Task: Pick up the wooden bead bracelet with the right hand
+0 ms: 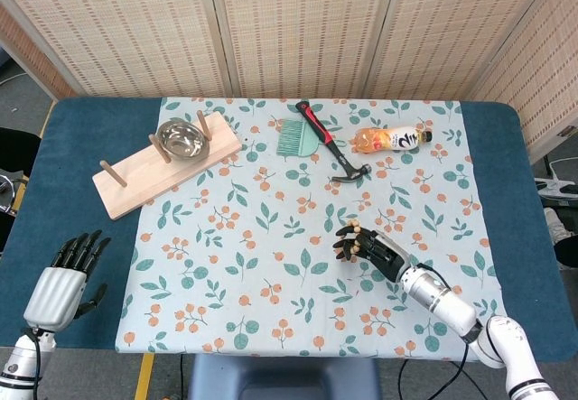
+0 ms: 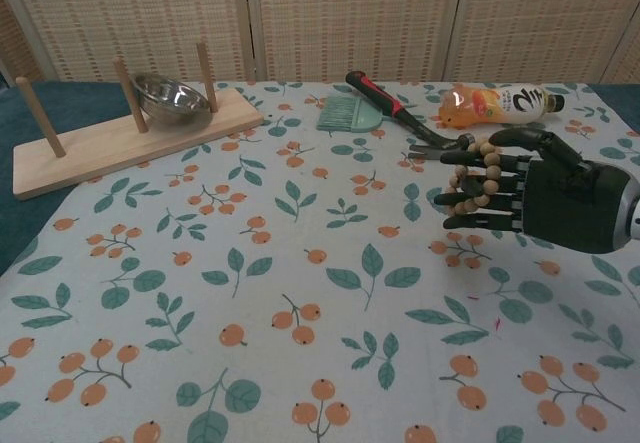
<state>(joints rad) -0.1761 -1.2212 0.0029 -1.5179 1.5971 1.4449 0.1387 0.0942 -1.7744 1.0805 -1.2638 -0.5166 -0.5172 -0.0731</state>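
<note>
- Wooden bead bracelet (image 2: 477, 176), a loop of small round light-brown beads, was seen draped over the black fingers (image 2: 478, 198) of the right hand (image 2: 535, 200), clear of the floral tablecloth (image 2: 300, 263) in the chest view.
- In the head view the bracelet (image 1: 355, 233) was noted slightly right of the middle of the cloth, well apart from the red-handled hammer (image 1: 330, 144) and the orange drink bottle (image 1: 390, 138).
- Right hand (image 1: 375, 249): fingers partly curled and threaded through the loop, so the bracelet was held hooked rather than pinched.
- Handling was judged as light, limp on its cord, with smooth beads liable to slide off straightened fingers; a hold through the loop was judged safest.
- Left hand (image 1: 65, 278) was seen over the blue table edge, fingers apart, nothing in it.
</note>
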